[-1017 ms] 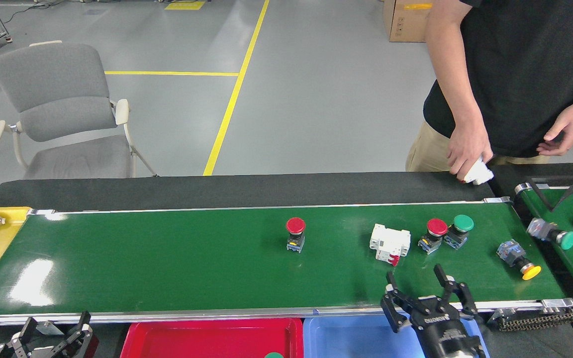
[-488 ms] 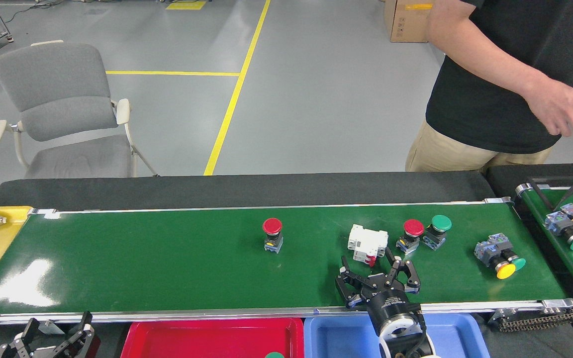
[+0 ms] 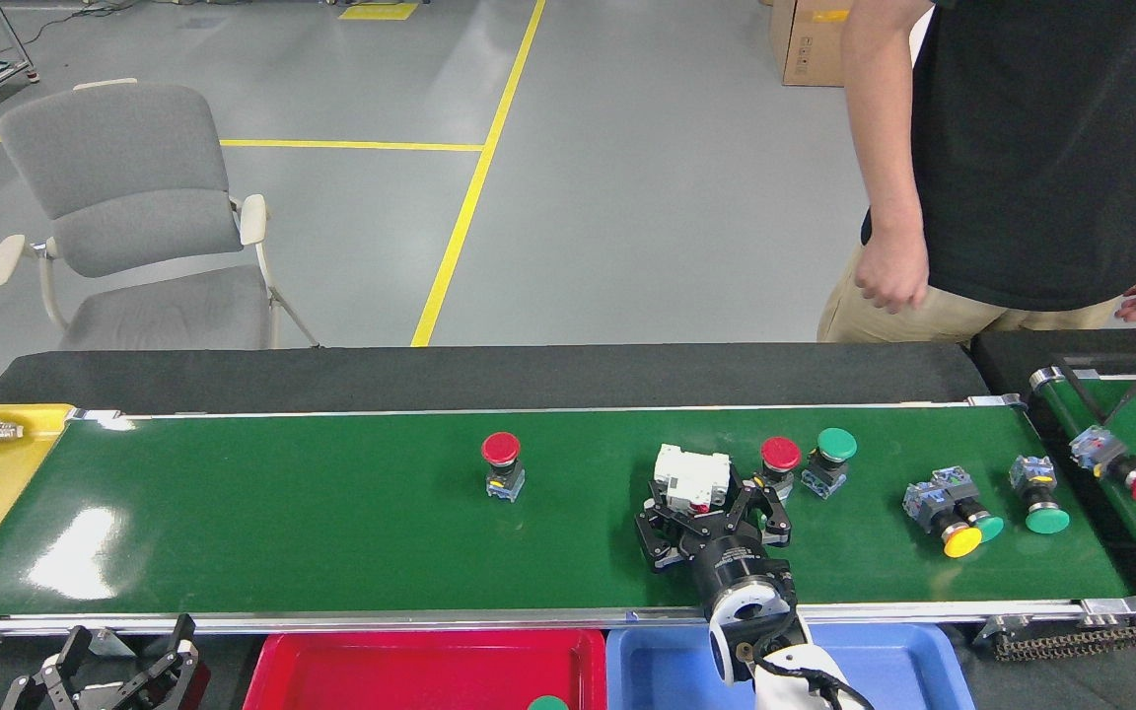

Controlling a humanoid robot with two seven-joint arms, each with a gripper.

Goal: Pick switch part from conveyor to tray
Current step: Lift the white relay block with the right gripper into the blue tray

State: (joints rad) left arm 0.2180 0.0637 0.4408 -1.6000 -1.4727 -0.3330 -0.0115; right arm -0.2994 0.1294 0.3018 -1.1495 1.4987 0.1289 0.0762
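**Closing In on the White Switch Part**

Reaching out over the conveyor (image 3: 331,523), the right gripper (image 3: 711,513) is seen with its black fingers closing on the white switch part. A second ago it was poised at the near rail with the white switch part (image 3: 691,476) well ahead and to its left; half a second ago it was just short of the part; now the part is met at the fingertips, its near edge lying between the closing fingers. Over the same span the belt's load has been carried leftward, so the approach has been made onto a moving target. The grasp step is judged to be under way, with lift and transfer not yet begun.

The part is a blocky, matte white plastic housing with small red levers at its near face. Just to the right of the gripper, two mushroom-headed push buttons stand upright, one red (image 3: 780,461), one green (image 3: 832,454), the red one very near the right finger, so a collision there could be risked. Further left, another red button (image 3: 502,461) stands alone. Further right, several buttons lie tipped over, including a yellow-capped one (image 3: 953,528).

The belt is glossy and dark green, edged by silver rails. Below the gripper, a blue tray (image 3: 657,666) and a red tray (image 3: 410,671) of smooth plastic are set. The left gripper (image 3: 119,671) is parked low at the far left, fingers apart.
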